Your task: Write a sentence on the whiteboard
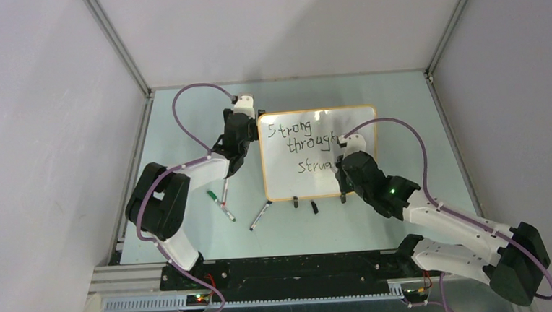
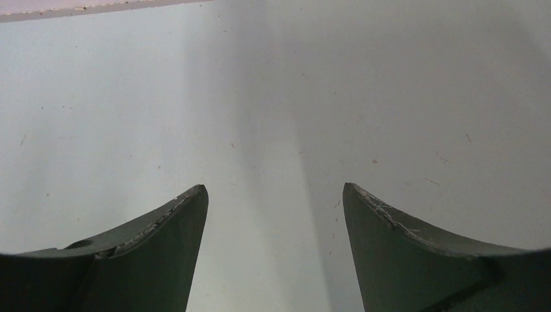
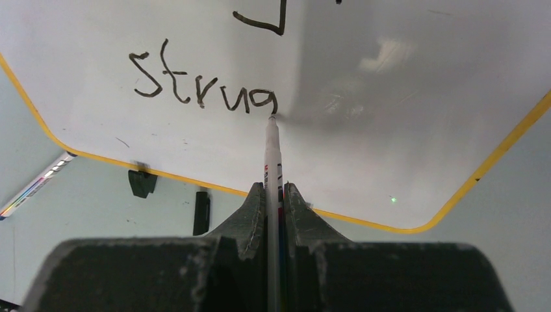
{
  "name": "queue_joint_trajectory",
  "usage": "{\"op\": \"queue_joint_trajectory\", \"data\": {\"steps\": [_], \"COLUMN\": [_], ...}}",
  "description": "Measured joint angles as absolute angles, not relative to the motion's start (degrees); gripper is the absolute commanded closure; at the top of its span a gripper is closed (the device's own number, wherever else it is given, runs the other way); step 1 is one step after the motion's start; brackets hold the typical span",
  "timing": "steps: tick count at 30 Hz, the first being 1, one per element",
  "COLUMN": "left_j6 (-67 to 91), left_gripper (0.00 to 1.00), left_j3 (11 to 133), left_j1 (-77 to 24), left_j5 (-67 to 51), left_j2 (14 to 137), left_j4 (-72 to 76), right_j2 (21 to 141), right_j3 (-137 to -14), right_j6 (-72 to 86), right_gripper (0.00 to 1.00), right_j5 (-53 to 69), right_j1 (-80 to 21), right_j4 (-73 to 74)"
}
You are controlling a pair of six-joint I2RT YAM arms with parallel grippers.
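The whiteboard [image 1: 289,177], white with an orange-yellow rim, lies in the middle of the table. The sentence [image 1: 305,145] reads "Strong through strug" in three staggered black lines. In the right wrist view the last line [image 3: 201,88] ends at a "g". My right gripper [image 3: 273,188] is shut on a thin white marker [image 3: 271,153], whose tip touches the whiteboard [image 3: 390,97] just under that "g". From above, the right gripper [image 1: 345,155] hangs over the board's right half. My left gripper [image 2: 275,192] is open with nothing between its fingers, beside the board's upper left corner [image 1: 247,111].
Three loose markers [image 1: 224,202] [image 1: 260,216], one with a green cap [image 1: 211,196], lie left of the board's near edge. A black cap [image 1: 314,206] [image 3: 202,212] sits between the board's two black clip feet [image 3: 141,182]. Grey walls enclose the table.
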State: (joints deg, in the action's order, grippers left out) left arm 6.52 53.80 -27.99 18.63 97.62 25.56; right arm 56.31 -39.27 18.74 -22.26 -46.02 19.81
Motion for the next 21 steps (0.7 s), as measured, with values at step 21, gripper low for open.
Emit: {"op": "queue_joint_trajectory", "data": {"steps": [21], "left_j6": [6.5], "left_gripper": [0.18], "left_j3": [53.8], "left_j1": [-28.0], "left_j5": [18.6], "left_j2": [97.6], "left_j4": [25.5], "right_j2": [57.8], "right_j3": [-39.9], "right_j6": [17.8], "right_gripper": [1.0], "right_j5": [-22.6], "right_j1": [-44.7], "right_j4": [19.6]}}
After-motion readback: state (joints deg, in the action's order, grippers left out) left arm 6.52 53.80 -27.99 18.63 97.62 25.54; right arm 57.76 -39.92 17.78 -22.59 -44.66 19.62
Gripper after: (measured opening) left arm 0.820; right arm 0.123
